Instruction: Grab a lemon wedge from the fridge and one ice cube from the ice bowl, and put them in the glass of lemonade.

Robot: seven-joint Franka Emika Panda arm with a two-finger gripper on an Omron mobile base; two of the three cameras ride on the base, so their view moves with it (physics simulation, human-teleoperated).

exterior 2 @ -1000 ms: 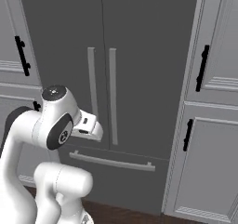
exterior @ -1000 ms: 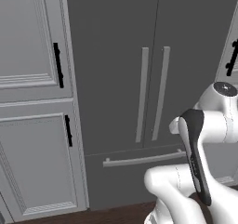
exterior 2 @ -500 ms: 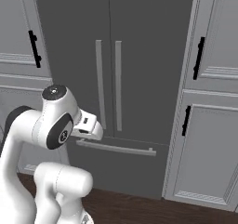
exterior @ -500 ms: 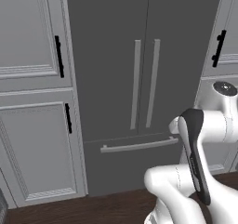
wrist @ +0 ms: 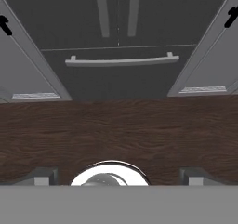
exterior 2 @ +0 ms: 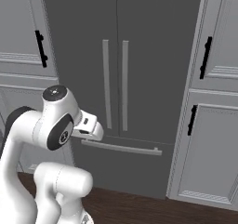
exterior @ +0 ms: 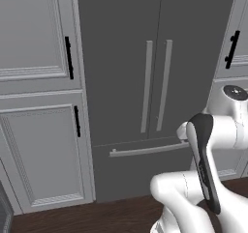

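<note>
The fridge (exterior: 145,48) fills the middle of both base views, dark grey, both doors shut, standing between pale panelled cabinets (exterior: 38,130) with black handles (exterior: 69,58). So the lemon wedge, presumably inside, is out of reach, and the ice bowl and glass of lemonade are somewhere off to the side. The arm (exterior 2: 51,125) is folded low in front of the base, well apart from the doors, and the hand looks down over the dark wood floor (wrist: 116,130) toward the bottom drawer. The main risk is the door swing: if the base parks too near or too centred, an opening door could strike the arm or jam against it. The two long bar handles (exterior: 156,84) stand just beside each other, so a reach slightly off could catch the wrong one or wedge between them; the drawer handle (wrist: 122,60) below is another wrong target. The gripper (wrist: 118,177) has its fingers (wrist: 42,176) spread wide, holding nothing, which suits a bar.
</note>
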